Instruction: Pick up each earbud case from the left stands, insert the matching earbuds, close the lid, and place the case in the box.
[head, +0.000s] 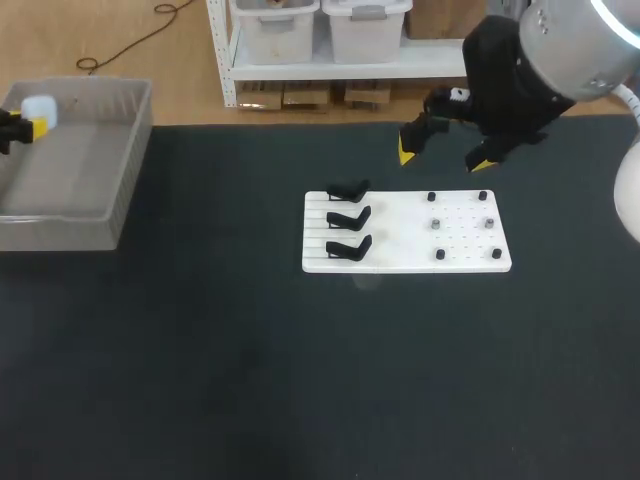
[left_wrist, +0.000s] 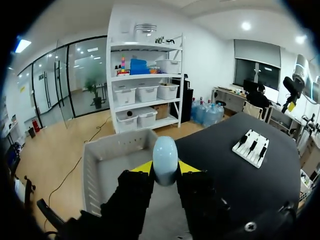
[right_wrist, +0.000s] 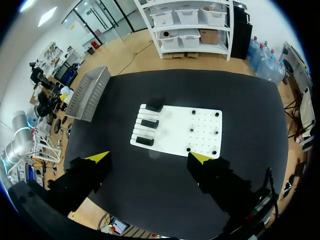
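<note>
Looking from the near edge of the dark bench (head: 200, 400), we first meet the white board (head: 400, 238), which lies flat around the bench's middle, a little toward the right edge. On the board's left part three black stands (head: 349, 218) sit in a row running from near to far, the farthest at the board's far left corner and turned slightly askew. On the board's right part several small dark pegs (head: 440, 254) stand upright, well apart from the stands. Beyond the board's far edge our right arm comes in from the far right corner, and its right end effector (head: 443, 158) hangs above the bench with its two yellow-tipped fingers spread wide and nothing between them. In the right wrist view the board lies ahead of that end effector, framed by the two spread tips. Farther off, at the bench's far left corner, lies the grey box (head: 122, 190), an open rectangular bin with its long side running near to far. Our left end effector (head: 35, 122) is over the far left part of the box, and it is pinching the earbud case (left_wrist: 165, 159), a pale blue, rounded shell, with one yellow tip against each side. In the left wrist view the case stands upright between the fingers with the box's floor just ahead of it; we cannot tell whether the case touches the box.
</note>
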